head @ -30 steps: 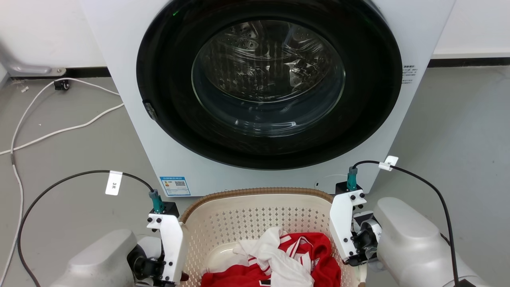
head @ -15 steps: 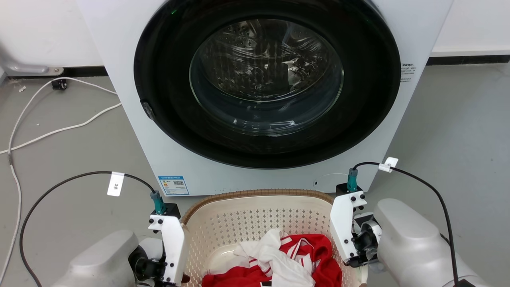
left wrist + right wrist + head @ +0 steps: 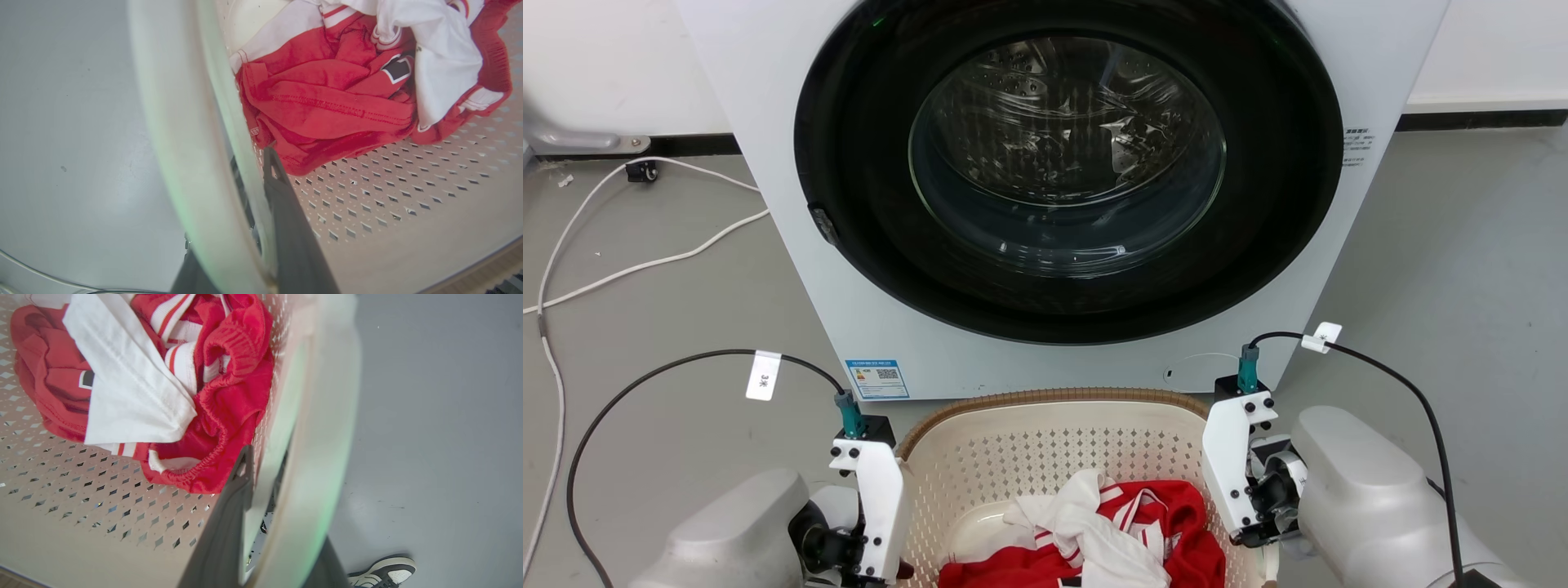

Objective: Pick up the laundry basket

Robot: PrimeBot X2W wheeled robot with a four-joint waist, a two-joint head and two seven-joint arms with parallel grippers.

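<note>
The laundry basket (image 3: 1045,395), cream with perforated walls and a brown rim, stands on the floor just in front of the washer. Red and white clothes (image 3: 1111,531) lie in it. My left gripper (image 3: 245,228) straddles the basket's left handle (image 3: 179,143), one dark finger (image 3: 286,212) inside the wall and the other outside, shut on it. My right gripper (image 3: 278,522) holds the right handle (image 3: 322,437) the same way, with a finger (image 3: 229,514) inside beside the red cloth. In the head view both wrists flank the basket; their fingertips are hidden.
The white washer (image 3: 768,163) with its shut round glass door (image 3: 1066,163) stands directly behind the basket. White cables (image 3: 645,265) trail over the grey floor at the left. A person's shoe (image 3: 382,571) shows on the floor to my right.
The head view has shifted slightly, so the washer sits a touch higher and to the left. Both grippers keep their hold on the basket handles; the basket has barely moved.
</note>
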